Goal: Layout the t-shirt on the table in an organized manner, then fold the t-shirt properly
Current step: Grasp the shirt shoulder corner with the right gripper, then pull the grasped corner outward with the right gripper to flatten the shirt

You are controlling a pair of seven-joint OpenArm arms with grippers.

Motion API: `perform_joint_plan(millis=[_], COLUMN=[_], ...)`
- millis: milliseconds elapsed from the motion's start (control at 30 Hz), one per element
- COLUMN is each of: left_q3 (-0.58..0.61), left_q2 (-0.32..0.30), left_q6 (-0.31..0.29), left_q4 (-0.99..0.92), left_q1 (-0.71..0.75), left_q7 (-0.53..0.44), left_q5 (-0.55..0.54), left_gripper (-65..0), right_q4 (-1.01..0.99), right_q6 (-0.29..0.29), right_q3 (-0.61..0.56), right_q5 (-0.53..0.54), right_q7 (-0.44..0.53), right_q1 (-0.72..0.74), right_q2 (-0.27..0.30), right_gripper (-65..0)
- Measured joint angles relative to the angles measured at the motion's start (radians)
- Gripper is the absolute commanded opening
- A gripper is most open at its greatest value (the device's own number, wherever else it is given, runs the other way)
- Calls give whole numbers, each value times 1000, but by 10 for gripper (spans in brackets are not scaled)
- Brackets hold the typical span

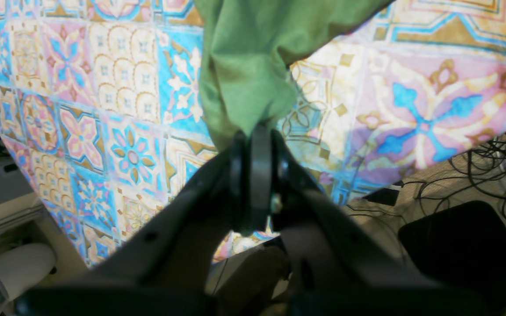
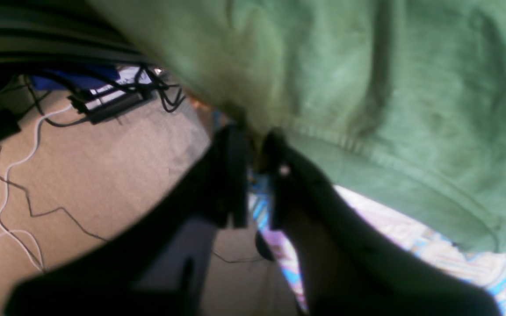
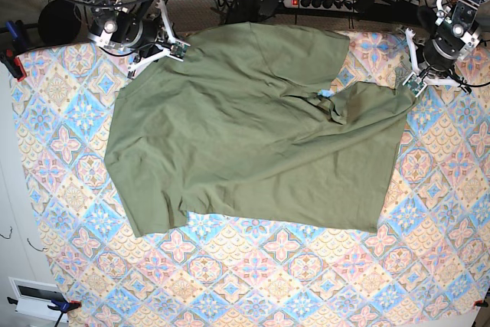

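Pinching the t-shirt (image 3: 253,135), limp, light and mid-table (image 3: 306,281), our left gripper (image 3: 414,86) clamps its three o'clock corner; our right gripper (image 3: 178,50), nipping the eleven o'clock hem, suits stretching it flat.

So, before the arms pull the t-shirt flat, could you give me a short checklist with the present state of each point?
1. Left end effector closed on the t-shirt: ok, a bunch of green cloth is pinched at its tips.
2. Right end effector gripping cloth: cannot tell, the hem sits at its tips, but the wrist view is blurred and a gap shows lower down.
3. Both arms hold the far edge: ok, one at each upper corner in the base view.
4. Shirt lies flat: not ok, a fold and wrinkles cross its middle near the left arm's side.
5. Shirt fully on the table: ok, patterned cloth shows on three sides.
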Motion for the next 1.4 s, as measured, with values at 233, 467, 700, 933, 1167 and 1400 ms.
perform_joint_plan(millis=[233,467,700,933,1167,1400], left_q3=[0,18,138,142,116,117], left_q2=[39,38,37,39,39,40], left_q6=[1,3,0,2,2,1], left_q4=[0,0,0,0,0,0], left_q1=[-19,-20,-20,-23,-23,-23], left_q7=[8,0,-1,-1,-3,-3], left_q5=[9,9,3,6,8,8], left_gripper=[-650,-650,-650,-650,-650,-650], right_q4=[-3,-13,-72,3,-1,-66], right_q6=[-14,-5,-3,-10,-7,-14], right_q3=[187,331,435,385,433,592], right_q5=[-16,-8,-12,-8,281,680], right_q7=[-4,-8,-18,-4,-187,-307], right_q1=[22,60,60,-32,26,139], right_q2=[2,-3,-2,5,-47,-47], right_gripper=[-614,-614,-613,-518,-304,-268])
